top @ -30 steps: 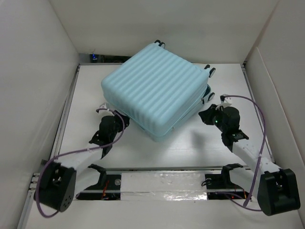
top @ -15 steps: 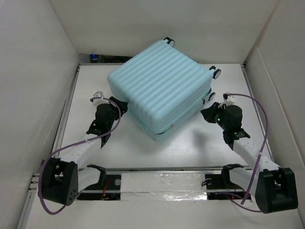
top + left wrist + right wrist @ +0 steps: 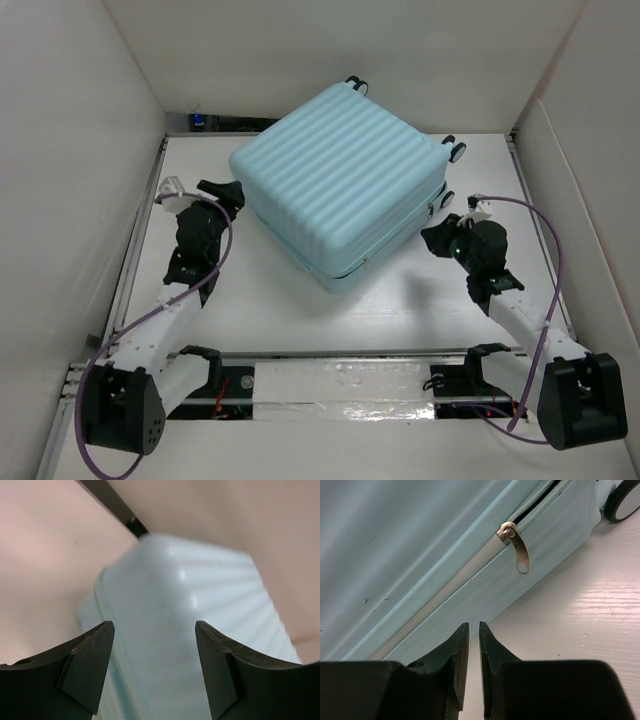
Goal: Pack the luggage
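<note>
Aqua ribbed luggage (image 3: 340, 180) lies flat on the white desk (image 3: 400, 300), its shells together and its wheels (image 3: 457, 152) at the far right end. The left fingers (image 3: 90, 665) are spread wide, released, and point at the left corner of the luggage from close by. The right fingers (image 3: 455, 665) are clenched almost together on nothing, low over the desk just beside the right side seam. A brass zip pull (image 3: 519, 552) hangs there, and beyond it the zip gapes.

White tabletop (image 3: 290, 325) w/ plain white panels (image 3: 60, 200) on three sides — metal rail (image 3: 340, 356) along near edge.
</note>
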Controlling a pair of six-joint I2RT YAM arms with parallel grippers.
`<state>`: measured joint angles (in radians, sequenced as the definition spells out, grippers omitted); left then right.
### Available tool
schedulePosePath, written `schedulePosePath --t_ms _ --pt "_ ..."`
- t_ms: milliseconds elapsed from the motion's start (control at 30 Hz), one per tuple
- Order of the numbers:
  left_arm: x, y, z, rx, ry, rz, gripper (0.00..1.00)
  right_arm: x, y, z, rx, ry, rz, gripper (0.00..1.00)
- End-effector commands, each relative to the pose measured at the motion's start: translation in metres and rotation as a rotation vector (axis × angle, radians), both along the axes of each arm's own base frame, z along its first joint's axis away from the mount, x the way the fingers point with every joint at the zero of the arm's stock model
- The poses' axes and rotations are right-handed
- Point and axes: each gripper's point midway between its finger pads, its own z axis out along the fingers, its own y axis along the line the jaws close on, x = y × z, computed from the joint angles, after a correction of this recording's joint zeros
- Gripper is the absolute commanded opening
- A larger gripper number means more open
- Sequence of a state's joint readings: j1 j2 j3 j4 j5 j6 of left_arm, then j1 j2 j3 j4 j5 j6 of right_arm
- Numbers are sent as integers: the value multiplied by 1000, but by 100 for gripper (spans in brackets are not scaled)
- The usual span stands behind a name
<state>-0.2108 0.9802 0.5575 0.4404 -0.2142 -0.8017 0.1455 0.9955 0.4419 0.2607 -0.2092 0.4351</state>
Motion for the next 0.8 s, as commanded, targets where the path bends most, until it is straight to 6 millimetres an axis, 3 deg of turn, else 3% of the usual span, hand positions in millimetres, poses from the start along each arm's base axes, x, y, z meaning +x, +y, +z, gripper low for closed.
schedulePosePath --t_ms 0,33,67,100,133,167,233,300,333,367,400,433,467,500,533,567,600,633,667,733,767 --pt "36 25 28 -68 -28 99 64 7 -3 7 -13 -31 -28 19" --pt "52 24 57 -75 -69 64 64 8 -3 5 -15 -22 -24 19" --pt "70 26 33 -57 16 64 65 8 -2 3 -15 -18 -21 19" --pt "83 28 35 -31 32 62 66 8 -1 3 -15 -18 -15 19" --pt "101 29 66 -12 -14 48 66 8 0 2 -14 -16 -12 19" --pt "117 32 29 13 114 53 66 8 0 2 -14 -16 -11 19" --pt "138 35 34 31 116 39 66 8 -1 3 -16 -20 -16 19" --pt "157 44 11 35 151 27 66 8 -3 5 -21 -24 -23 19" --pt "168 43 21 36 133 2 67 8 -4 5 -23 -23 -26 19" --pt "178 46 -9 31 215 -7 67 8 -5 4 -25 -22 -32 19" --pt "185 43 -16 25 234 -46 67 10 -5 4 -25 -17 -34 19" --pt "199 41 1 31 203 -94 67 12 -5 3 -26 -16 -37 19" --pt "208 38 -29 31 276 -122 67 13 -4 2 -26 -9 -37 19" --pt "216 35 -34 38 289 -142 67 18 -5 -1 -31 5 -41 19" --pt "230 34 -18 50 262 -155 67 21 -6 -2 -35 11 -48 19" --pt "235 34 -44 63 325 -169 67 24 -6 -3 -39 16 -54 19" --pt "241 33 -48 73 328 -185 67 27 -7 -4 -43 23 -61 19" --pt "250 28 -34 76 298 -216 67 34 -8 -5 -46 27 -73 19" --pt "255 31 -56 76 341 -231 67 38 -8 -5 -46 27 -79 19" --pt "262 22 -58 60 343 -291 67 51 -9 -5 -52 37 -92 19" --pt "263 21 -74 53 373 -298 67 55 -12 -5 -54 40 -99 19"
